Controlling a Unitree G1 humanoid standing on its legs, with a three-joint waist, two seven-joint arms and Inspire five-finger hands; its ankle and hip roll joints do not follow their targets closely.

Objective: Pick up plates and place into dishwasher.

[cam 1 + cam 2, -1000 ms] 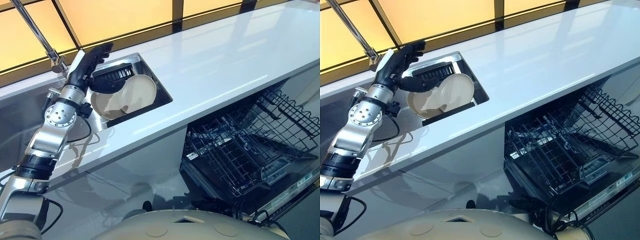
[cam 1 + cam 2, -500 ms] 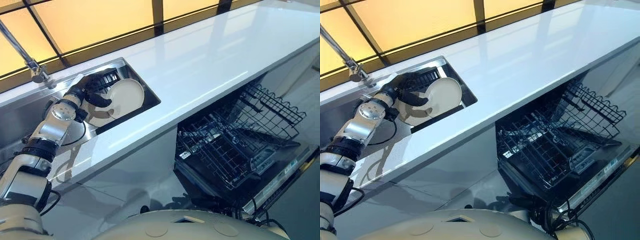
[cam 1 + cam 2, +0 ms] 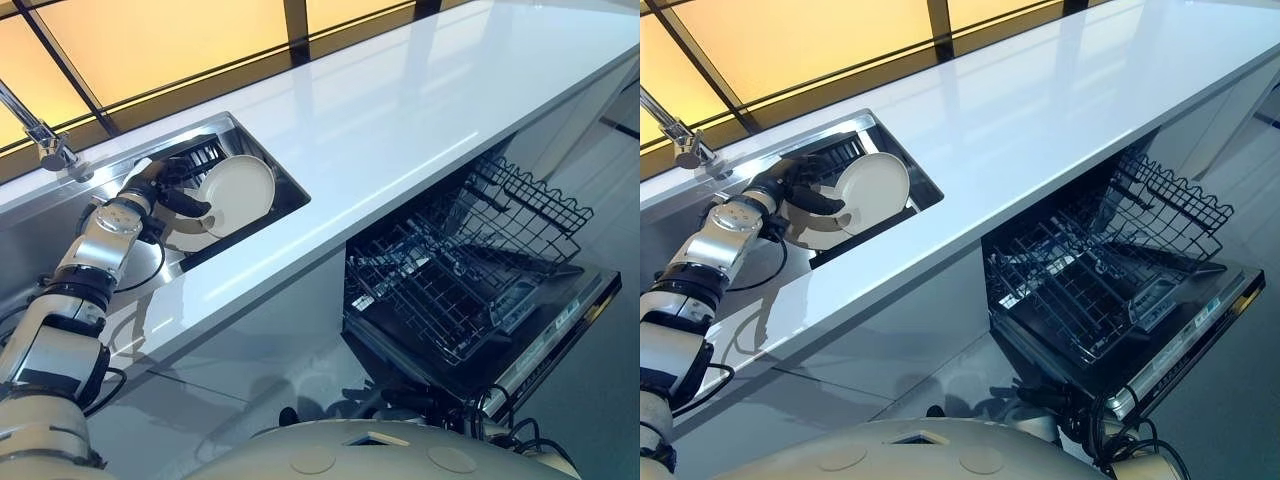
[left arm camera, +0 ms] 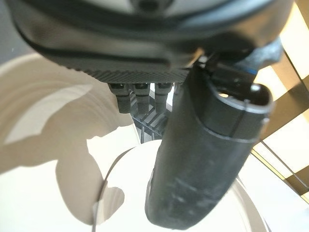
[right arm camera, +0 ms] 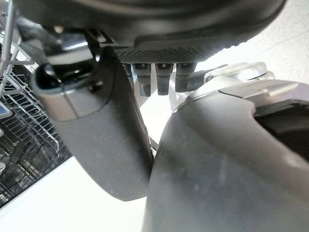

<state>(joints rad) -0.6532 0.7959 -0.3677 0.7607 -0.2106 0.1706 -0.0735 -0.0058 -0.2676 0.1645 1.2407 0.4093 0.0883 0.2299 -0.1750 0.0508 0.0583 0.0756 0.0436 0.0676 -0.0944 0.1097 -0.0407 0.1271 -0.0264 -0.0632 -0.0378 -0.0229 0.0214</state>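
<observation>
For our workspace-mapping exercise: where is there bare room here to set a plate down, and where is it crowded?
Free: the white countertop, from the sink to the far end past the dishwasher rack. Crowded: inside the sink, where the left hand reaches the leaning plates.

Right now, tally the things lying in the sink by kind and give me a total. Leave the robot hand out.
Cream plates: 2
Dark ribbed rack: 1
Total: 3
</observation>
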